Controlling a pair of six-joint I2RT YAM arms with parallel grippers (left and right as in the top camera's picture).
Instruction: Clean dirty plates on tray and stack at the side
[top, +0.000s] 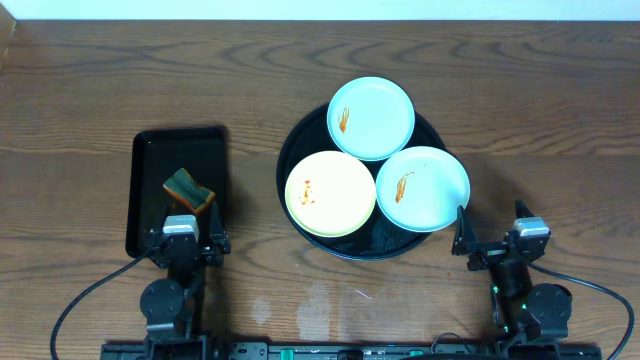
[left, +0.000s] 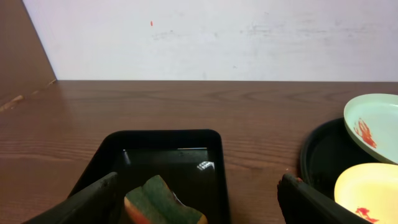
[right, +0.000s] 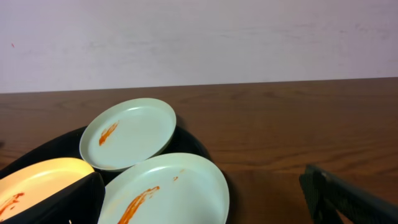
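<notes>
Overhead: smeared plates (top: 330, 193) wait on the tray (top: 372, 243). Left gripper (top: 190, 238) and right gripper (top: 493, 240) gape empty; I'd fetch the sponge (top: 189, 190) left of it.

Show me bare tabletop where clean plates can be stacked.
Widest: brown wood tabletop right of the round glossy black tray. Narrower strip between it and the rectangular black tray holding a green sponge. Crowded: round tray, filled by three smeared pale plates.

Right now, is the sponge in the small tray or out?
In. The sponge lies inside the rectangular black tray, on its floor within the rim.
</notes>
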